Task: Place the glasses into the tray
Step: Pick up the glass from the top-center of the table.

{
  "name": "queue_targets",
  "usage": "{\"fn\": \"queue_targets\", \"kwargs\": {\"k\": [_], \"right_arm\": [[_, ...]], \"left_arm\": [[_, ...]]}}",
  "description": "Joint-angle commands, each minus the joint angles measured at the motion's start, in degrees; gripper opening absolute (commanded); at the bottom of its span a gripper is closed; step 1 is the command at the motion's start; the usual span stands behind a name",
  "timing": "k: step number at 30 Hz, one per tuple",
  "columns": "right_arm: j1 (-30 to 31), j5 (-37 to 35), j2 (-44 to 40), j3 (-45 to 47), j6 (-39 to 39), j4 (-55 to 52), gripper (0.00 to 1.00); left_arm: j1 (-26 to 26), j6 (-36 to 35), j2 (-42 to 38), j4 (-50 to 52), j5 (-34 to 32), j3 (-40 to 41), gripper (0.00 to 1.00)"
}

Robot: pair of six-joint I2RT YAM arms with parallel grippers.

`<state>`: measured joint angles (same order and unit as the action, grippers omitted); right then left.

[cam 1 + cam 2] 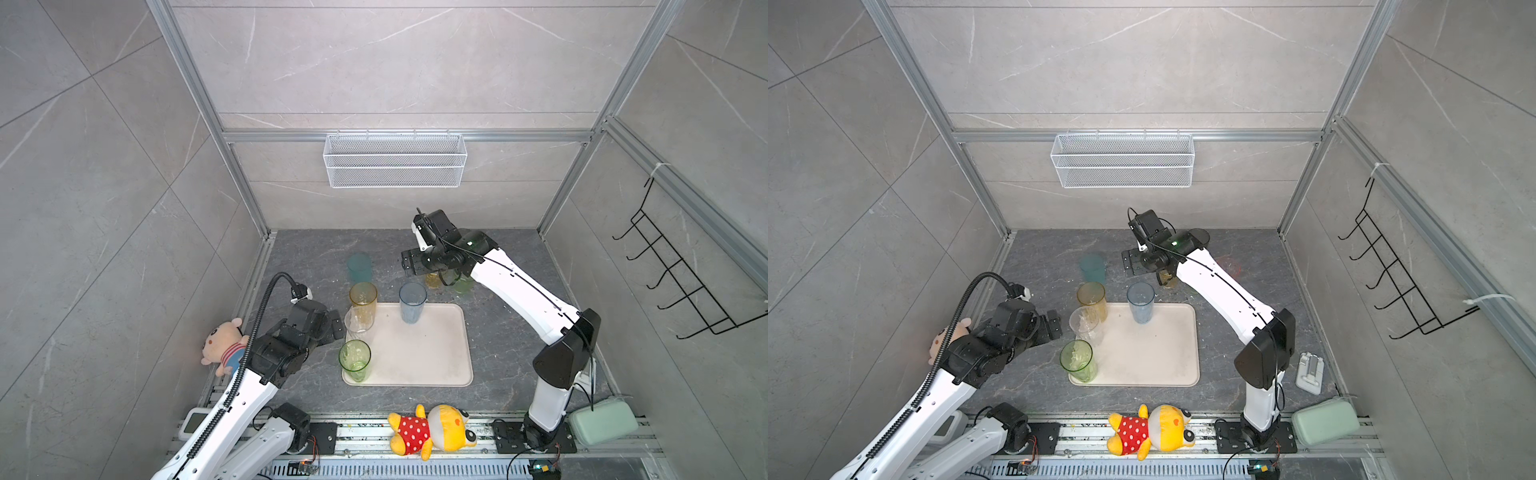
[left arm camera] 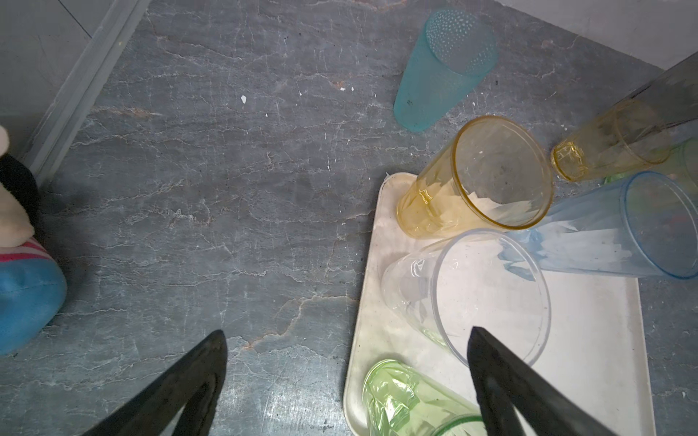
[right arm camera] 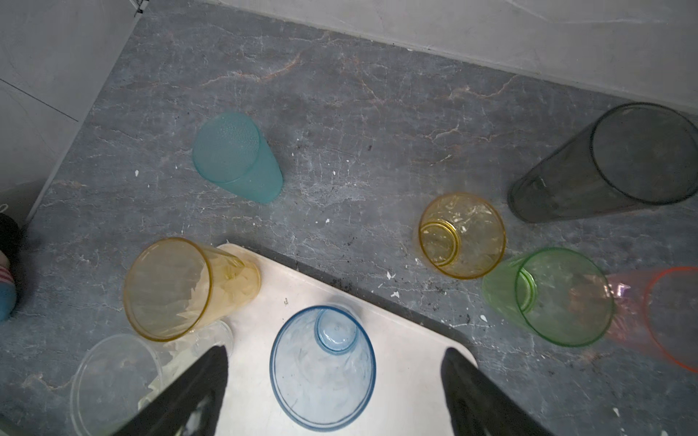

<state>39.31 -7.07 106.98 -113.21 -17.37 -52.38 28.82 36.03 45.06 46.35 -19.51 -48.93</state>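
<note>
The beige tray [image 1: 432, 353] lies flat at lower centre of both top views, with the amber glass [image 1: 363, 299], clear glass [image 1: 358, 326] and green glass [image 1: 354, 361] upright along its left edge and the pale blue glass [image 1: 412, 303] by its upper edge. The teal glass [image 1: 360, 268], yellow glass [image 3: 462, 236], second green glass [image 3: 547, 302], smoke-grey glass [image 3: 589, 177] and pink glass [image 3: 634, 321] stand off it, beyond that upper edge.

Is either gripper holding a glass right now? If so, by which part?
Nothing is held. The left gripper is open with nothing between its jaws; the right gripper is open, jaws clear of the pale blue glass standing on the tray.
</note>
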Motion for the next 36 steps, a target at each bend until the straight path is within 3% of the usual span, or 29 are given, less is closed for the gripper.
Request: {"fn": "queue_targets", "kwargs": {"k": [1,20,31,36], "right_arm": [[0.41,0.82,2.77,-3.13,-1.19,0.00,0.90],[3.21,-1.37,18.69,-21.82,-3.54,-3.59,0.87],[4.80,-0.91,34.96,-46.95,-5.02,-13.70,0.84],[4.90,0.07,39.12,-52.11,-6.08,-14.58,0.84]], "left_arm": [[-0.39,0.68,-1.59,0.93,-2.00,-0.65,0.99],[-0.34,0.06,-6.33,2.61,-5.16,-0.47,0.98],[-0.34,-1.86,-9.93,2.78,-6.25,-0.95,0.98],[-0.34,-1.93,-11.04,2.77,-6.24,-0.84,0.98]]}}
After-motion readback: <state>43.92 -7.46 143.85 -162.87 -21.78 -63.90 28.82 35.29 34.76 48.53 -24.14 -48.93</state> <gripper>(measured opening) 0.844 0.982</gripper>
